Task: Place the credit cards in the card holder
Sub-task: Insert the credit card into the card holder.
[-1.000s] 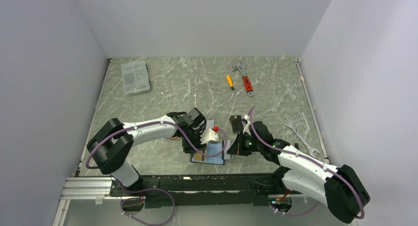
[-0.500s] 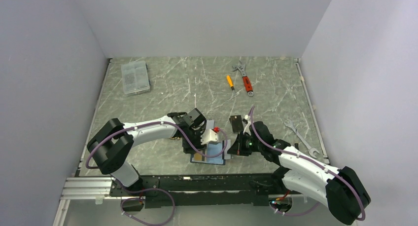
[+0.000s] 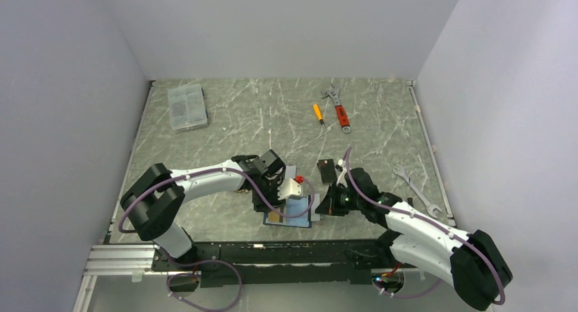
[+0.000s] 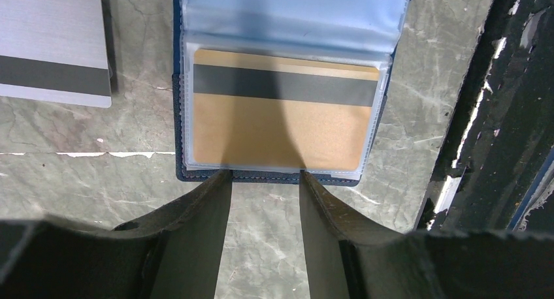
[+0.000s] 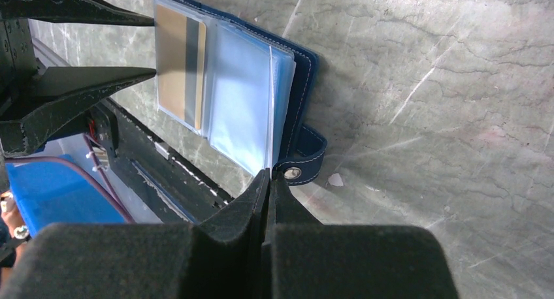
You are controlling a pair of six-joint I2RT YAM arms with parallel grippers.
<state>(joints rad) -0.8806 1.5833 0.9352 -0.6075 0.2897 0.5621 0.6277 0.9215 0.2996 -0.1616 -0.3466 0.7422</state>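
The holder lies open and flat on the grey marbled table, near its front edge between the two arms. It is navy, grained like leather, with pale stitching along its rim. In the top view its long axis runs left to right. Its snap tab, round-ended with a metal stud, points toward the right arm.

Clear, glossy plastic sleeves fan out inside it, tinted pale blue. One sleeve holds a tan card, a matte rectangle with rounded corners. A dark stripe runs along its long side near the edge that faces the holder's fold. In the left wrist view the card's long axis lies crosswise to the fingers. Any print on it is too faint to read.

The left gripper has its jaws spread, tips touching the holder's near edge, with bare table between the black fingers.

The right gripper has its jaws pressed together at the sleeves' corner, just beside the stud. I cannot tell whether a sleeve is pinched.

A brushed grey card with a dark stripe lies just beside the holder. A black card lies near the right gripper.
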